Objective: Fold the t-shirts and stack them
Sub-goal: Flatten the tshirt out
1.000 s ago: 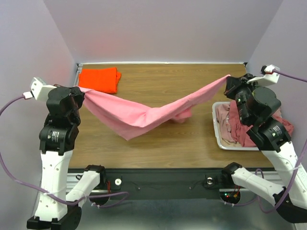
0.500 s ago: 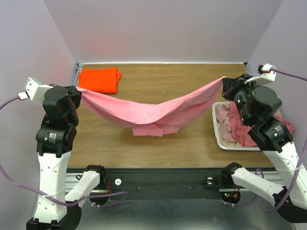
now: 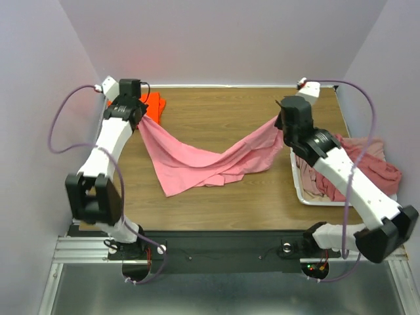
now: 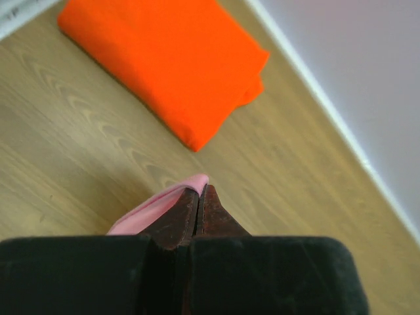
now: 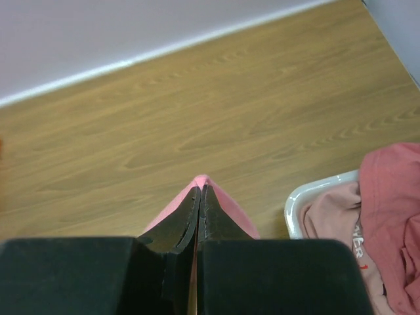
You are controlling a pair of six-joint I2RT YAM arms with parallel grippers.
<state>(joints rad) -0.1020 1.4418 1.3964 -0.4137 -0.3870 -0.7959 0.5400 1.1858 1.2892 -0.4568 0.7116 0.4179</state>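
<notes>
A light pink t-shirt (image 3: 197, 161) hangs stretched between my two grippers, its middle sagging onto the wooden table (image 3: 216, 197). My left gripper (image 3: 139, 121) is shut on one corner (image 4: 190, 184) at the far left, right beside a folded bright orange t-shirt (image 3: 152, 105) (image 4: 167, 59). My right gripper (image 3: 283, 123) is shut on the opposite corner (image 5: 200, 180) at the far right. Dusty rose and pale pink t-shirts (image 3: 361, 164) (image 5: 387, 216) lie crumpled in and over the tray.
A white plastic tray (image 3: 296, 187) (image 5: 308, 193) stands at the table's right edge, close under the right arm. A white rail (image 3: 223, 86) runs along the table's far edge against the wall.
Both arms have come down and moved inward over the table, bringing the pink shirt's corners closer together. The shirt's middle has dropped onto the wood and spread.
</notes>
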